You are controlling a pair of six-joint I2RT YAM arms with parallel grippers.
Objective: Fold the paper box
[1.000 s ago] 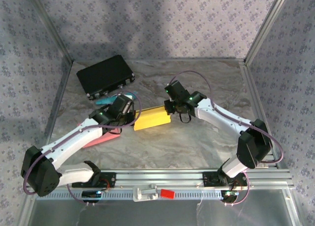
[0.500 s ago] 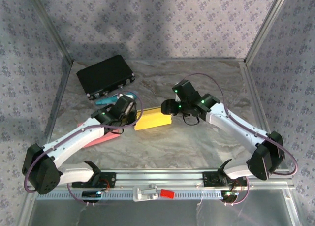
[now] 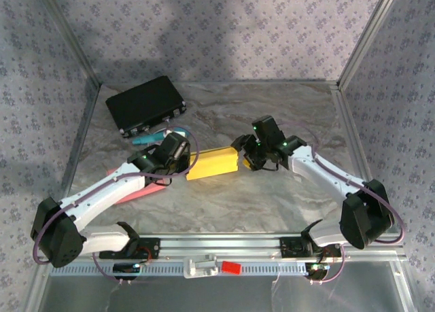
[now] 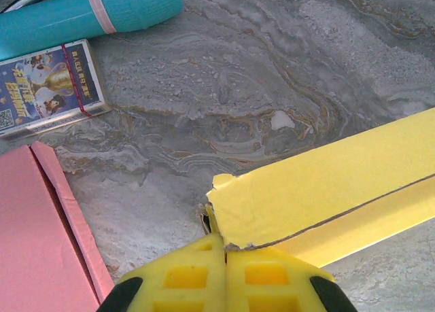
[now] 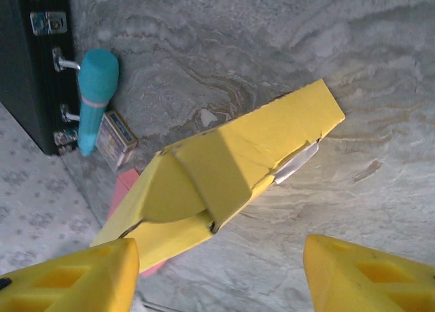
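You have a grey marbled tabletop (image 3: 285,115) walled in by patterned fabric (image 3: 217,26). The long yellow paper box (image 3: 212,163) stands upright mid-table between the two arms. It is matte card with a creased fold line and a ragged near corner. Your left gripper (image 4: 224,257) has its ribbed yellow fingers pressed together on that corner. Your right gripper (image 5: 217,264) stands with fingers wide apart, the box's other end ahead of the gap, untouched. Near the left arm lie a flat pink card sheet (image 4: 37,237), partly hidden under the arm, a small printed card pack (image 4: 47,84) bound by a red band, a smooth teal cylinder (image 4: 102,13) cut off at the frame edge, and a black hard case (image 3: 145,105) with metal latches.
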